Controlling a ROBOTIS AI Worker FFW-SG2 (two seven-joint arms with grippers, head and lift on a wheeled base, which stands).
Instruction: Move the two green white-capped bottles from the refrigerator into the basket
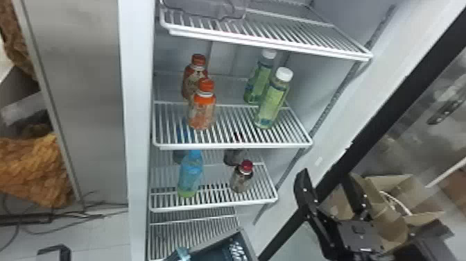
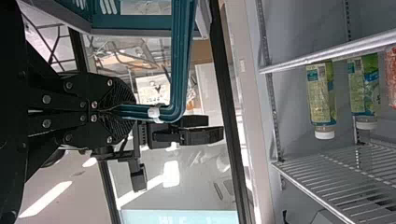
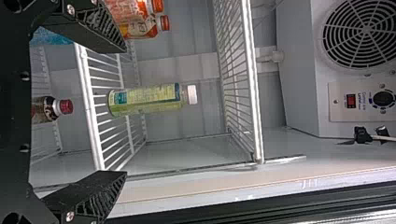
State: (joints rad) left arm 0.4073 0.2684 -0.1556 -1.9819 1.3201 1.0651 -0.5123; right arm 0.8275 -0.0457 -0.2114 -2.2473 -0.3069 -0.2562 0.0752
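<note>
The left pincer [image 2: 116, 108] clamps the handle [image 2: 180, 60] of the basket [image 1: 215, 239]; that lone hold may let it swing. On the shelf [image 1: 232, 145], the rear bottle [image 1: 259, 78] stands just behind the front bottle [image 1: 273, 102], so a nudge could topple both. The right pincer [image 1: 327, 189], fingers spread, might clip the upper shelf [image 1: 270, 45] if sent high.
</note>
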